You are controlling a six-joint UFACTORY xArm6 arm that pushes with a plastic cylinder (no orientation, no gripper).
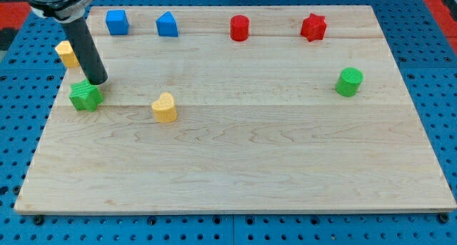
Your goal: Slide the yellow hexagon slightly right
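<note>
The arm comes down from the view's top left corner, its pale grey body cut off by the frame, and ends in a straight dark rod that leans slightly toward the view's right as it descends; there is no claw on it, so nothing spreads, closes or pinches. The tip [98, 81] sits on the wooden board [243, 152] near its left edge, touching or just above the upper right corner of the green star block [86, 96]. The yellow hexagon [67, 53] lies just to the view's left of the rod, higher up than the tip, with the rod covering its right side, so whether the two touch cannot be told. A yellow heart-shaped block [164, 107] rests to the view's right of the green star block, apart from the tip. Along the view's top stand a blue cube [116, 21], a blue block with a peaked top [167, 24], a red cylinder [240, 28] and a red star block [313, 27], well apart from the rod. A green cylinder [349, 81] sits alone near the view's right edge.
</note>
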